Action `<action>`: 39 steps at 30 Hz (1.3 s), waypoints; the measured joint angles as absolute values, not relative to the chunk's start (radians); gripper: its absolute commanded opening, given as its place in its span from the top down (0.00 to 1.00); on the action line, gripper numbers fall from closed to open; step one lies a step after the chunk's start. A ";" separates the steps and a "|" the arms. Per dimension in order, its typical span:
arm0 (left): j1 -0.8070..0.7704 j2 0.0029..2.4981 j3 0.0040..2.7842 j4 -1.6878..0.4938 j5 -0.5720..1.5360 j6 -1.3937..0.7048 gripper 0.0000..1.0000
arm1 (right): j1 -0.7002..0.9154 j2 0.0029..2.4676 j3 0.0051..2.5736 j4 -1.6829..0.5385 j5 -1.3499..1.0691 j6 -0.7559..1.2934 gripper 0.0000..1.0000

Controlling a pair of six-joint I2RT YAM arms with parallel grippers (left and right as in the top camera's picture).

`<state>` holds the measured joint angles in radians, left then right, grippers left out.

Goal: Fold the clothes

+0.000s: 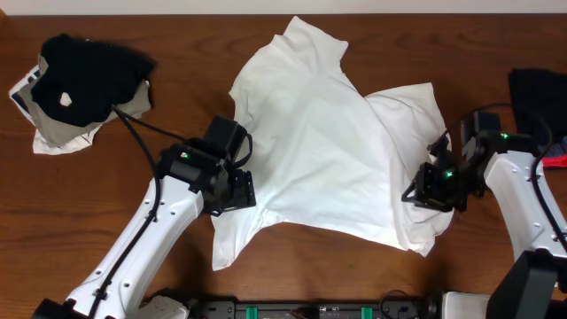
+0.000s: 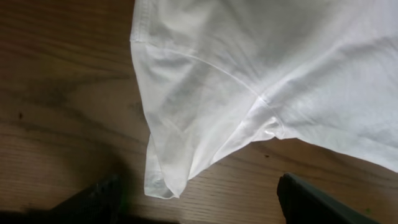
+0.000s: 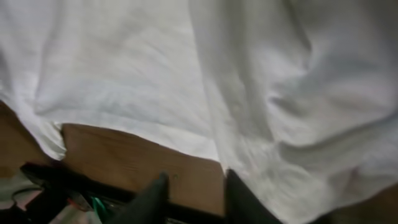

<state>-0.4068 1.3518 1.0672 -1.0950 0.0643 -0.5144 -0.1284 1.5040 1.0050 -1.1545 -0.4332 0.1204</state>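
Left gripper (image 2: 199, 208) hangs wide open, gripping nothing, right by a sleeve tip of the white T-shirt (image 1: 319, 151). Right gripper (image 3: 196, 200) is at the T-shirt's opposite edge with its fingers nearly together, can't tell if it's got cloth. The T-shirt lies rumpled mid-table (image 1: 186, 89).

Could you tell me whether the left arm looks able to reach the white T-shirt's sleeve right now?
Probably yes: the sleeve lies on the table just ahead of the open left end effector, with nothing else in between.

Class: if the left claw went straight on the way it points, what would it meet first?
Most likely the white T-shirt's sleeve, lying on the table just ahead of the open left claw.
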 measured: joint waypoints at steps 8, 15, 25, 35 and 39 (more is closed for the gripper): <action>-0.407 1.352 1.067 -1.087 0.072 -0.501 0.18 | -0.126 1.504 1.005 -1.035 -0.474 0.109 0.99; -0.408 1.352 1.067 -1.038 0.156 -0.471 0.21 | -0.094 1.567 1.005 -0.955 -0.418 0.152 0.99; -0.463 1.354 1.065 -0.895 0.245 -0.436 0.25 | -0.091 1.692 1.005 -0.815 -0.313 0.233 0.99; -0.541 1.529 1.065 -0.723 0.372 -0.417 0.25 | -0.094 1.814 1.009 -0.744 -0.278 0.270 0.99; -0.540 1.622 1.065 -0.680 0.384 -0.417 0.26 | -0.105 1.815 1.015 -0.747 -0.252 0.297 0.99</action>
